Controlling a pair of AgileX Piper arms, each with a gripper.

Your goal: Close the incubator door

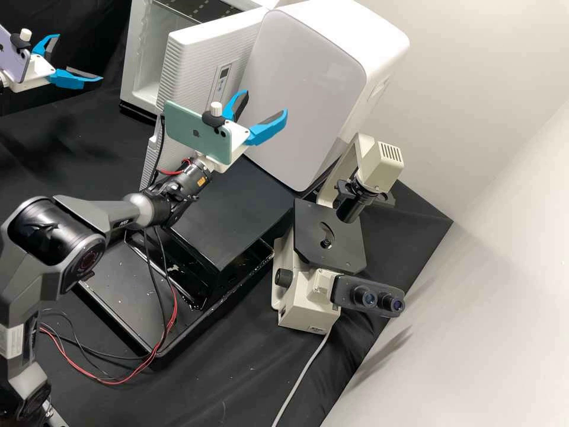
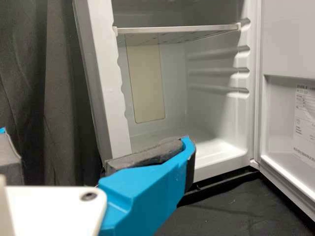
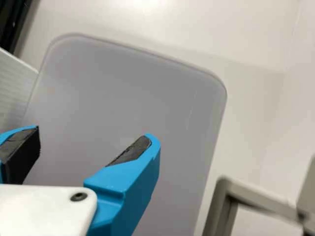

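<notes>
Incubator door open, upper centre. Left gripper, upper left, and right gripper, above centre: both spread, empty. Risk: left gripper inside door's swing could get pinched.

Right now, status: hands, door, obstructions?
Left hand open, facing incubator opening. Right hand open, in front of white cabinet. Incubator door open. Possibly in the way: left hand, if the door swings through there.

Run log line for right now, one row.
incubator door: open | left gripper: open, empty, facing incubator | right gripper: open, empty, facing grey panel | closing: not done
</notes>
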